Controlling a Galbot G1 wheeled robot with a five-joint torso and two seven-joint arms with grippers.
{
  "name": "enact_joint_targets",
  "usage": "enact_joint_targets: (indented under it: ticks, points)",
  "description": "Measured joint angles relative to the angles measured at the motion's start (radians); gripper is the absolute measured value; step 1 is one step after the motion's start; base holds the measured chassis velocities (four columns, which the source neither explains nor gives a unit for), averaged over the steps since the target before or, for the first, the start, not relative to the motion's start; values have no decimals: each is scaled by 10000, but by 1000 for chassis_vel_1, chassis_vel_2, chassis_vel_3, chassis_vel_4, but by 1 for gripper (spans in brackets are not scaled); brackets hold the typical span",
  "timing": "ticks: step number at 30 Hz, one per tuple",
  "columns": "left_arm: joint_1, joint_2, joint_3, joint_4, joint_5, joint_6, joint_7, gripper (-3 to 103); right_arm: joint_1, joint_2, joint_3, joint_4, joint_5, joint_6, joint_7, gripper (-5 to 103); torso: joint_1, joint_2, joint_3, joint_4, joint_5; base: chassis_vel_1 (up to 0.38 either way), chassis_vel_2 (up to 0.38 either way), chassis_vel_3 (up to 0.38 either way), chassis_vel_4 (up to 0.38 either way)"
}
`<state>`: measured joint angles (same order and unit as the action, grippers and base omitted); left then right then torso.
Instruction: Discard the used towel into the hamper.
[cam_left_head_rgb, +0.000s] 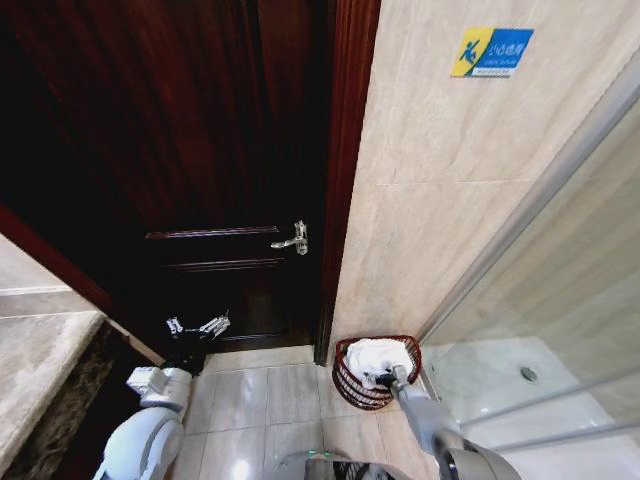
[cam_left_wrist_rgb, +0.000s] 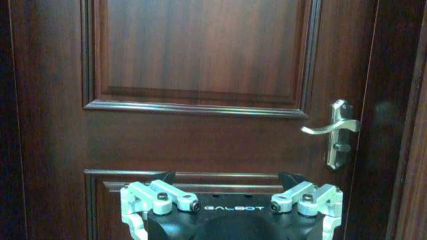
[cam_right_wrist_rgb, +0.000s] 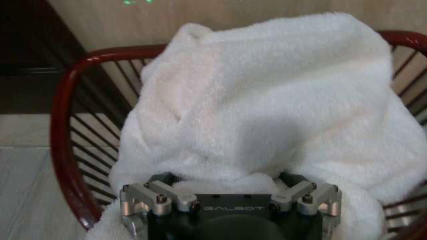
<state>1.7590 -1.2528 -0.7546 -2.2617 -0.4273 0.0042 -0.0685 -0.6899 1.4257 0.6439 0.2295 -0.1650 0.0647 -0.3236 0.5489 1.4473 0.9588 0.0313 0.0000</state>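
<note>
Your right gripper (cam_right_wrist_rgb: 228, 192) is open at the white towel (cam_right_wrist_rgb: 280, 105) inside the red wicker hamper (cam_left_head_rgb: 345, 377) by the wall. Your left gripper (cam_left_wrist_rgb: 227, 186) hangs spread before the dark door (cam_left_wrist_rgb: 200, 60).

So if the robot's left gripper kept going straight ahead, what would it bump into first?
Probably the dark wooden door. The left gripper points straight at its lower panel, with nothing visible between them.
</note>
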Motion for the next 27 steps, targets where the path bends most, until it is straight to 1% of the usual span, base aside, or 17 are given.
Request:
enact_joint_targets:
  ticks: [7,9,10,11,12,13,14,15,16,17,19,21,22,24,25,27]
  points:
    - [0,0,0,0,0,0,0,100,229,-41,306,-297,26,-262,409,100,1,0,2,0,4,0,0,0,0]
    - [0,0,0,0,0,0,0,100,191,-92,367,-125,208,-304,419,100,1,0,3,-2,4,0,0,0,0]
    - [0,0,0,-1,0,0,0,100,34,-146,191,244,476,-313,314,100,2,0,3,-2,2,0,0,0,0]
    - [0,0,0,-1,0,0,0,100,34,-146,191,244,476,-313,314,100,2,0,3,-2,2,0,0,0,0]
    - [0,0,0,0,0,0,0,100,-81,-191,15,506,690,-322,237,100,2,0,3,-2,2,0,0,0,0]
    - [0,0,0,0,0,0,0,100,-334,-283,-309,1030,1089,-351,110,100,2,0,3,-2,3,0,0,0,0]
    - [0,0,0,0,0,0,0,100,-858,-482,-864,2029,1768,-516,-60,100,2,0,3,-3,0,0,0,0,0]
    - [-1,0,-1,0,0,0,-1,100,-1316,-684,-1240,2840,2240,-626,-133,100,2,0,2,-2,4,0,0,0,0]
    - [0,0,1,0,0,0,2,100,-1630,-837,-1432,3383,2499,-697,-171,100,2,1,2,-4,2,0,0,0,0]
    - [0,0,1,0,0,0,2,100,-1630,-837,-1432,3383,2499,-697,-171,100,2,1,2,-4,2,0,0,0,0]
    - [0,1,0,0,0,0,0,100,-2631,-1348,-1910,5091,3154,-831,-245,100,1,2,2,-7,1,0,0,0,0]
    - [0,0,0,0,0,0,-1,100,-3167,-1628,-1985,5879,3312,-726,-334,100,1,3,2,-4,1,0,0,0,0]
    - [0,0,0,0,0,0,-1,100,-3167,-1628,-1985,5879,3312,-726,-334,100,1,3,2,-4,1,0,0,0,0]
    - [0,0,0,0,0,0,0,100,-3796,-1918,-1827,6652,3321,-428,-529,100,1,2,1,-3,4,0,0,0,0]
    - [0,0,0,0,0,0,0,100,-3796,-1918,-1827,6652,3321,-428,-529,100,1,2,1,-3,4,0,0,0,0]
    - [0,0,-1,0,0,0,-1,100,-4369,-2174,-1685,7293,3465,-169,-703,100,1,3,1,-2,0,0,0,0,0]
